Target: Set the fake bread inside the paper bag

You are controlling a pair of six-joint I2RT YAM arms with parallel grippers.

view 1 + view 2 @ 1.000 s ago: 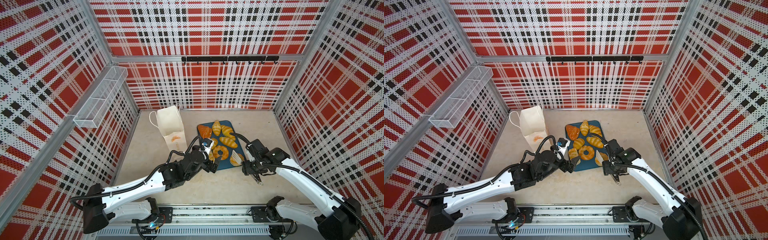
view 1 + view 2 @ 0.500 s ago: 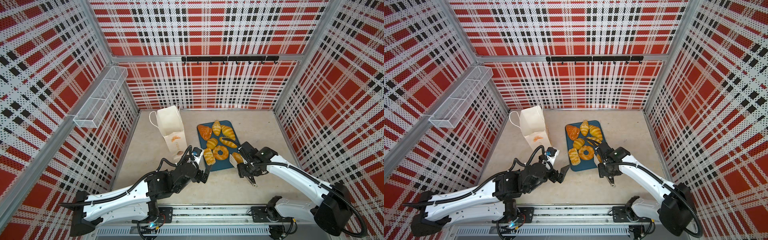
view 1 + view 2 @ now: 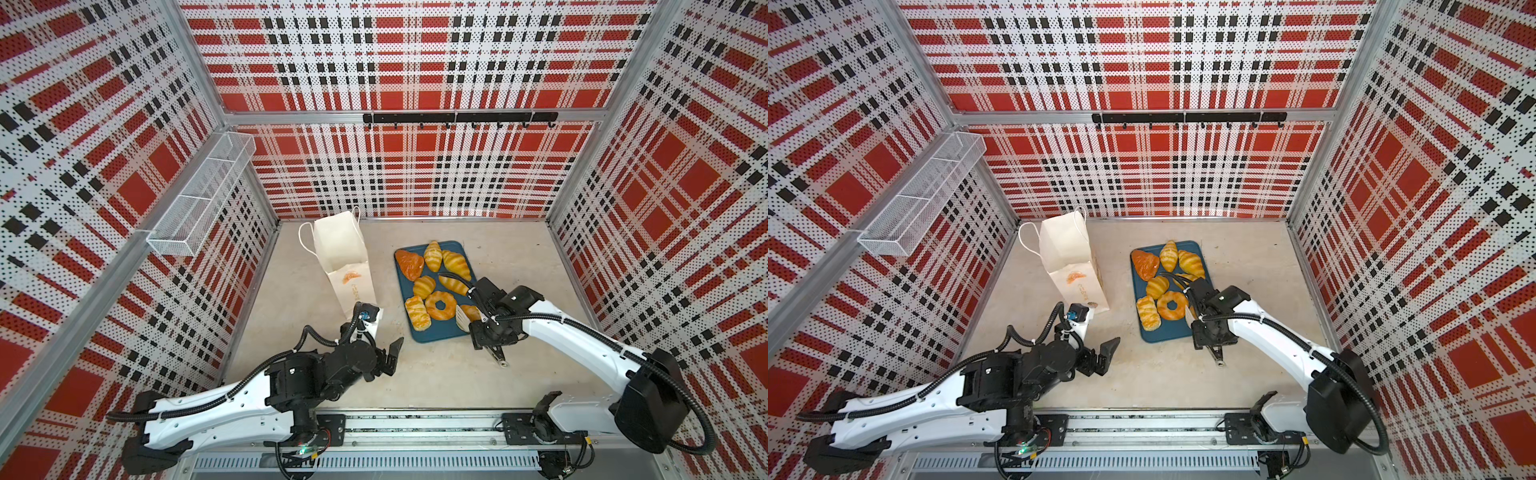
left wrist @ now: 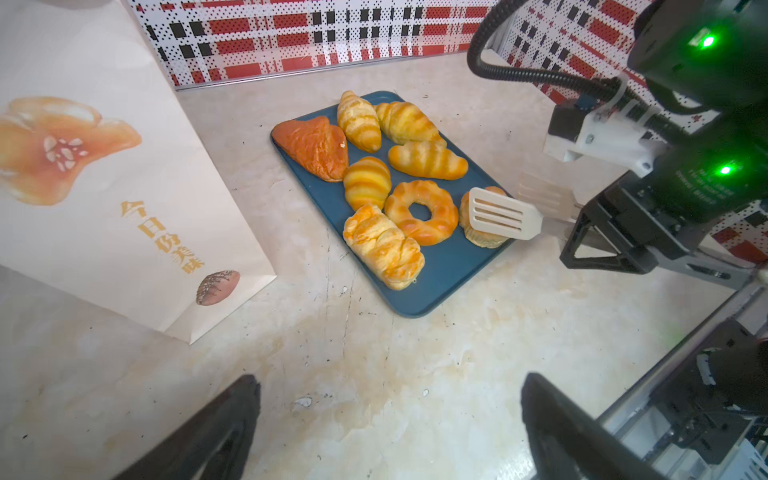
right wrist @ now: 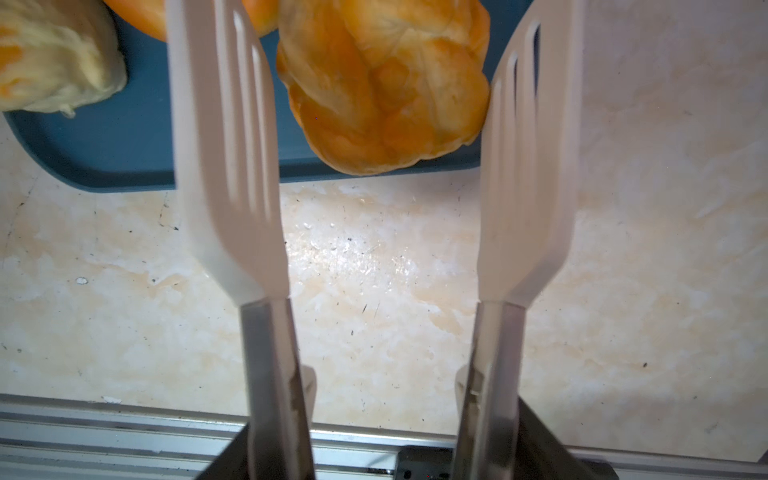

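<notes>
plaid perforated walls (image 3: 415,62) around a pale marbled bench (image 3: 449,374). right of centre in both top views, on the dark-blue tray (image 3: 440,332): eight pieces of fake bread (image 3: 433,256), all outside the paper bag (image 3: 349,282) standing left of centre. right gripper (image 3: 486,334) clamped on tongs (image 5: 224,166), white slotted blades apart either side of the bun (image 5: 382,83) at the tray's lower right corner. probably best: close evenly on the bun's flanks, lift straight, then swing left. in the way: doughnut (image 3: 440,305) just beside, tray lip beneath. left gripper (image 4: 386,432) spread wide, empty, near the bag's foot. width of bag mouth: cannot tell.
</notes>
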